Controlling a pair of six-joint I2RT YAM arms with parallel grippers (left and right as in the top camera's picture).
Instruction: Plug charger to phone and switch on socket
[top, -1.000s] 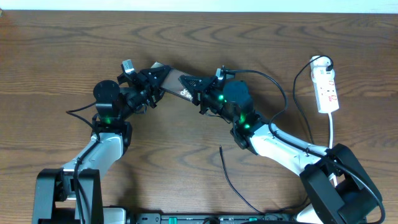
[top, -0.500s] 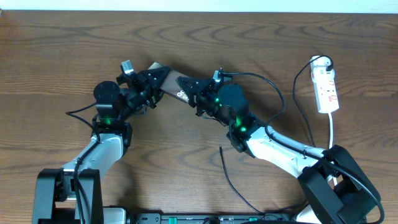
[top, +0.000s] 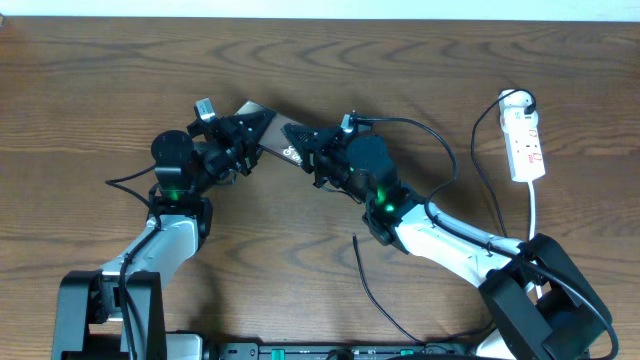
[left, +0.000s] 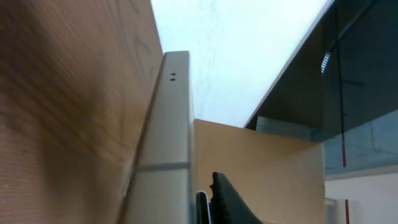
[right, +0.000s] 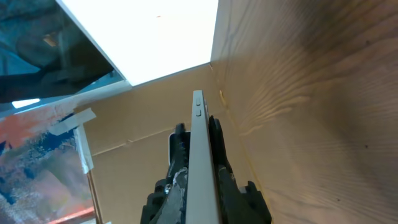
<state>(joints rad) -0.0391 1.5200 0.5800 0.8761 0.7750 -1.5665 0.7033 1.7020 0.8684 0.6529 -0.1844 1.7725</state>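
Since the right claw (right: 198, 127) is the clearest bit, starting there: clenched on the phone (top: 281, 132), one finger each side of the thin edge, per the right wrist cam. Left claw (top: 250, 138) sits at the phone's other end. Left wrist cam only shows one black finger (left: 229, 198) just beside the pale edge, so can't tell if it's gripping or loose.

Overhead, the phone is approx 11 o'clock from centre, lying diagonally between the 2 claws. It's got white lettering at the end by the right claw, way too tiny to read tbh.

Charger (top: 375, 295) is at approx 5 o'clock, thin black cable w/ its plug tip (top: 355, 238) lying loose on the wood, well apart from the phone. Socket (top: 526, 140) is over at 3 o'clock, white strip w/ small red marks, white cord (top: 535, 215) trailing toward 5.

Surface is a dark brown wood-grain table (top: 120, 60). Room-wise, the wrist cams catch a bright white area, a tan board and dark glass panels.
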